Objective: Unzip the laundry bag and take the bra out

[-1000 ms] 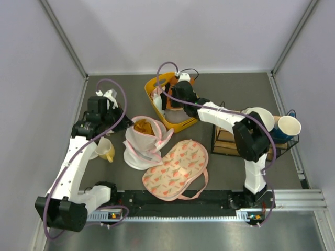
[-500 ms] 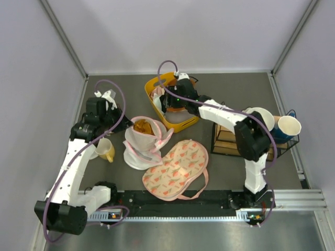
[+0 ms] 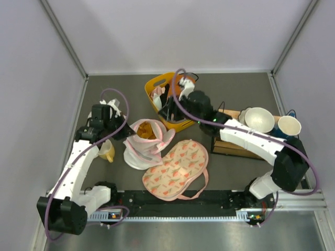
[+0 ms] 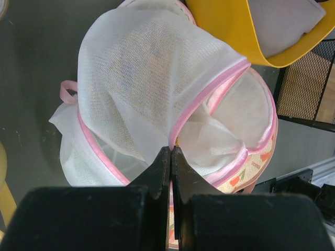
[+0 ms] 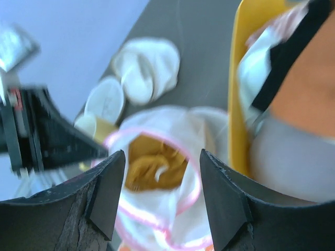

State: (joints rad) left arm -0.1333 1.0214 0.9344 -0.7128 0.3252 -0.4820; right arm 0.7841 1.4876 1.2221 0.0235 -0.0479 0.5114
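The laundry bag (image 3: 146, 144) lies open left of centre, its white mesh domes edged in pink. Inside its upper dome the mustard-orange bra (image 3: 148, 129) shows. My left gripper (image 3: 127, 134) is shut on the bag's pink zipper edge (image 4: 180, 123) and holds that flap up; the bag (image 4: 141, 73) fills the left wrist view. My right gripper (image 3: 168, 112) hangs open just above and right of the bag. In the blurred right wrist view the bra (image 5: 152, 162) sits between and beyond the open right gripper (image 5: 162, 157), ringed by the bag's pink rim (image 5: 191, 193).
A yellow basket (image 3: 157, 83) of clothes stands right behind the bag. A cream printed pouch (image 3: 175, 170) lies in front of it. A yellow cup (image 3: 106, 150) sits left of the bag. At the right a black wire rack (image 3: 230, 145) carries a white bowl (image 3: 260, 119) and cups.
My right gripper has opened and swung out of the yellow basket toward the bag. The left gripper kept its hold on the pink edge and shifted slightly nearer.
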